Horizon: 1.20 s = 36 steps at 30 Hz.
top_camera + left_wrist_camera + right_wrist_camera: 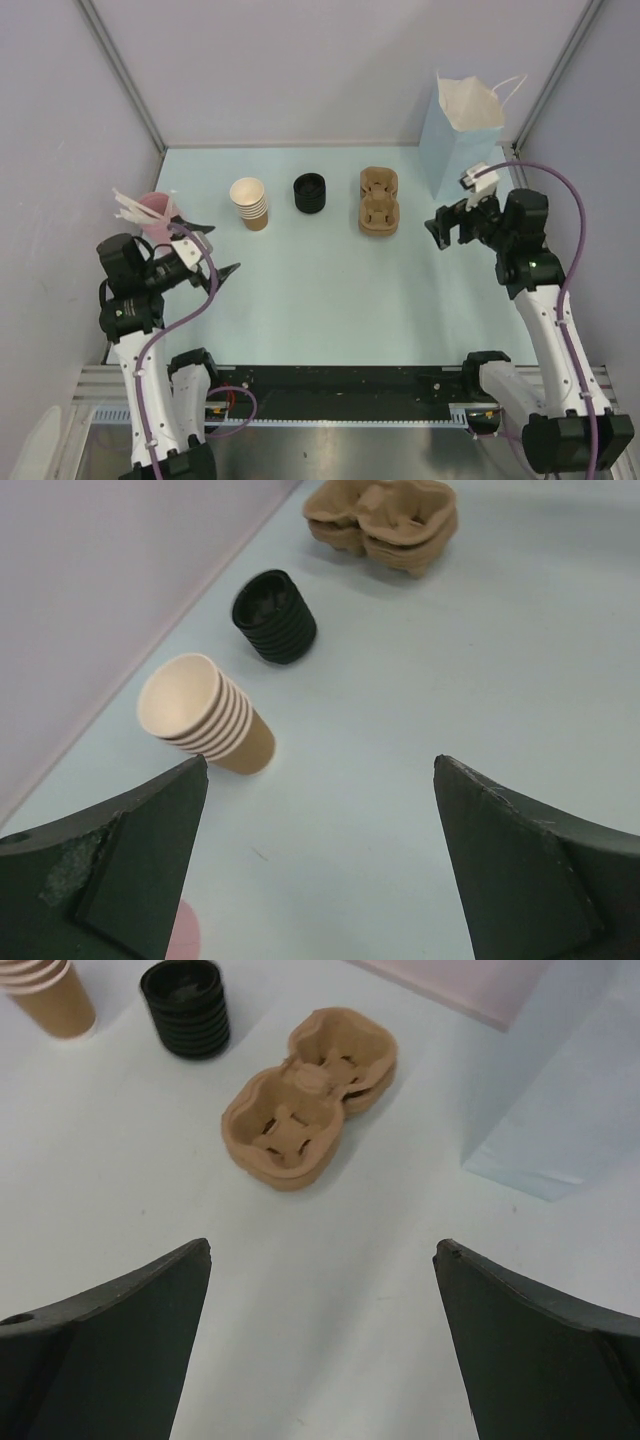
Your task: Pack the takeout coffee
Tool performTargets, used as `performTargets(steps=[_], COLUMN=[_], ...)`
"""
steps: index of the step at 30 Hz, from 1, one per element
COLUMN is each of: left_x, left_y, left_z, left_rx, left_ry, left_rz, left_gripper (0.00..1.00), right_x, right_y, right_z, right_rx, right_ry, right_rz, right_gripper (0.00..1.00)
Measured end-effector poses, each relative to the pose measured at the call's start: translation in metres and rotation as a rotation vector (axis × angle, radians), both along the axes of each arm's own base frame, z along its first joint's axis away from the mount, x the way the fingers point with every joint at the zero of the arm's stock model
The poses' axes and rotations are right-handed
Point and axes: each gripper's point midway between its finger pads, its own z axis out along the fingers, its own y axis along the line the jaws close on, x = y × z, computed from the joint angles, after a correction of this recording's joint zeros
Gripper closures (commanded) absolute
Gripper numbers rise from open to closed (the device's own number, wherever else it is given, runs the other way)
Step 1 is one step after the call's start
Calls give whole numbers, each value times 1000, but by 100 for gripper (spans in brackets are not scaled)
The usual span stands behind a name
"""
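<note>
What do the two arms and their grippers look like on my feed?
The left arm and right arm have white links and black joint housings; a purple cable loops along each. A green light glows on the right arm. The left gripper and right gripper carry matte black, wedge-shaped fingers.

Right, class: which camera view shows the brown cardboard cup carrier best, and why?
The right wrist view: the cup carrier lies whole and large, both wells open to the camera. The top external view shows the carrier whole but small; the left wrist view shows it side-on, cut by the picture's top edge.
</note>
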Motion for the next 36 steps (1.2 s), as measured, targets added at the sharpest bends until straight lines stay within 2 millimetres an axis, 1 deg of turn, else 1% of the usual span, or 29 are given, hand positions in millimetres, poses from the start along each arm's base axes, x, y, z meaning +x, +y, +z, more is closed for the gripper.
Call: performTargets(steps=[1, 3, 6, 8, 10, 12, 14, 15, 17, 20, 23, 26, 32, 34, 35, 36], left_x=[-1, -4, -10, -15, -20, -24, -27, -28, -30, -30, -28, -28, -28, -28, -28, -28], left_y=[-2, -4, -8, -12, -15, -16, -17, -18, -19, -19, -18, -18, -18, -18, -18, -18], left_z=[-8, -25, -44, -57, -66, -71, -71, -71, -70, -70, -72, -73, -73, -74, -75, -75], left_rx=[-4, -14, -33, -52, -63, -62, -56, -52, -48, -47, -51, -51, -50, -51, -52, -51], left_ry=[21, 73, 128, 163, 183, 182, 165, 157, 142, 139, 148, 149, 145, 148, 149, 150], left_rz=[-16, -38, -74, -96, -109, -114, -114, -115, -116, -117, -117, -117, -117, -117, -117, -117], left_gripper=[0, 0, 0, 0, 0, 0, 0, 0, 0, 0, 0, 0, 0, 0, 0, 0], right_x=[1, 4, 13, 24, 37, 56, 73, 79, 85, 82, 72, 60, 43, 38, 30, 30], right_y=[9, 33, 66, 83, 94, 96, 91, 88, 79, 68, 60, 59, 76, 87, 98, 99], right_z=[-6, -19, -39, -52, -60, -69, -78, -86, -100, -121, -139, -156, -187, -199, -210, -211], right_rx=[-18, -82, -186, -266, -325, -378, -423, -449, -486, -522, -538, -529, -467, -464, -470, -470], right_ry=[12, 37, 73, 86, 95, 114, 134, 149, 186, 257, 337, 413, 515, 540, 556, 558], right_rz=[35, 130, 230, 259, 266, 239, 194, 174, 146, 150, 191, 258, 408, 458, 508, 511], right_gripper=[0, 0, 0, 0, 0, 0, 0, 0, 0, 0, 0, 0, 0, 0, 0, 0])
